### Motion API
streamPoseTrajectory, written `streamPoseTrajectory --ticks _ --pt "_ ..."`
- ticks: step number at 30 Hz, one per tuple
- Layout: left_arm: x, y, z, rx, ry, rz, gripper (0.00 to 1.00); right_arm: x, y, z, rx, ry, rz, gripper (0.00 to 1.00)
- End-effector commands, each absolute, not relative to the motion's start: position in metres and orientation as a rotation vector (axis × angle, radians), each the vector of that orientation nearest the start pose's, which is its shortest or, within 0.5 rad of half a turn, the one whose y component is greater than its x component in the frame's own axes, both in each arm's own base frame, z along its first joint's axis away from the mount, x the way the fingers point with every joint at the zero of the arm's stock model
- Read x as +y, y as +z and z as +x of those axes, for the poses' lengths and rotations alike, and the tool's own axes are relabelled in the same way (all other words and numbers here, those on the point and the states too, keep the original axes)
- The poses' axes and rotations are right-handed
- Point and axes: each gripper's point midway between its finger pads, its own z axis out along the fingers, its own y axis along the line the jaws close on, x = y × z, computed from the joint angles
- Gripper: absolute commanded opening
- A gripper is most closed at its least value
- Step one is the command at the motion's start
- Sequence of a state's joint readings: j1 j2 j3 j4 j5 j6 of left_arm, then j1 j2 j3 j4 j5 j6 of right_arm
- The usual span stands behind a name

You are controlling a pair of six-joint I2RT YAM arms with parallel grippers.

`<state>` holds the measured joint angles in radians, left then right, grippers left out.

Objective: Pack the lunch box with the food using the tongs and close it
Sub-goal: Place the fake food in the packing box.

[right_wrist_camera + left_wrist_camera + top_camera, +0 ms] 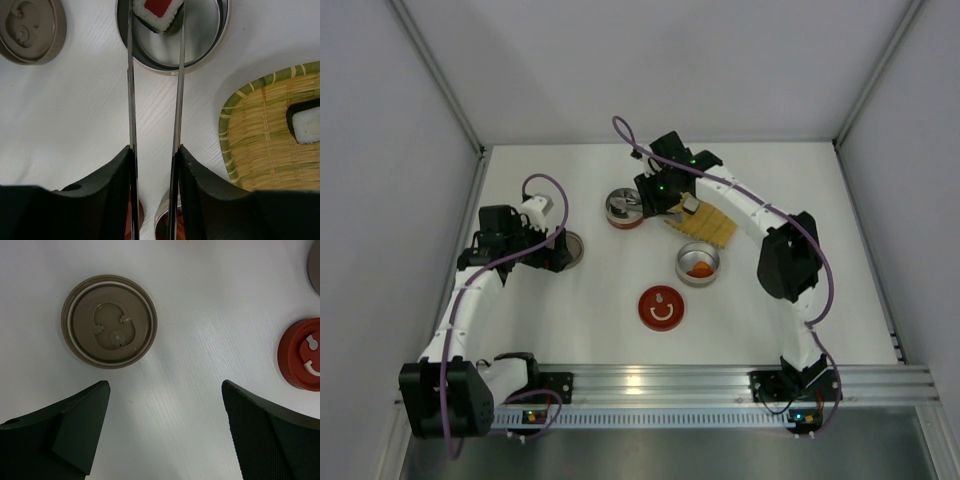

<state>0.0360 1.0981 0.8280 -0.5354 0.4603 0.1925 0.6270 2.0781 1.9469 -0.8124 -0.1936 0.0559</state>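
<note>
right pincer clamped on tongs | tips pinch food piece over tin — soft, light, crumbly — squeeze its sides gently | left pincer spread, empty

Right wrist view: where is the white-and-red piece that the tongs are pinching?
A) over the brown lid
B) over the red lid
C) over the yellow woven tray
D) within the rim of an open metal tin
D: the tongs, held by the right hand, pinch the white-and-red piece inside the outline of the metal tin; the woven tray lies off to the right.
</note>
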Motion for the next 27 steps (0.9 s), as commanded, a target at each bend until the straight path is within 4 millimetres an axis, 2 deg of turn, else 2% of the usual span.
streamPoseTrajectory --ticks 1,6,9,13,19,20,25,27 --pt "-0.065 0.151 0.295 2.219 -0.446 0.415 0.99 0.357 0.181 0.403 2.305 0.586 -0.798 0.0" --pt "-0.065 0.149 0.295 2.224 -0.447 0.418 0.98 0.362 0.17 0.401 2.337 0.623 -0.807 0.0" --pt "-0.065 0.149 0.296 2.225 -0.449 0.418 0.98 0.365 0.168 0.399 2.347 0.644 -0.806 0.04" --pt "-0.064 0.149 0.297 2.224 -0.441 0.416 0.98 0.368 0.163 0.397 2.365 0.663 -0.809 0.15" --pt "-0.064 0.148 0.297 2.227 -0.444 0.416 0.98 0.363 0.161 0.397 2.376 0.639 -0.816 0.21" --pt "-0.065 0.148 0.297 2.225 -0.448 0.419 0.98 0.363 0.16 0.397 2.377 0.638 -0.818 0.26" --pt "-0.064 0.148 0.297 2.227 -0.448 0.417 0.98 0.363 0.161 0.394 2.384 0.647 -0.82 0.38" --pt "-0.064 0.148 0.297 2.227 -0.445 0.418 0.98 0.362 0.162 0.394 2.382 0.649 -0.821 0.38"
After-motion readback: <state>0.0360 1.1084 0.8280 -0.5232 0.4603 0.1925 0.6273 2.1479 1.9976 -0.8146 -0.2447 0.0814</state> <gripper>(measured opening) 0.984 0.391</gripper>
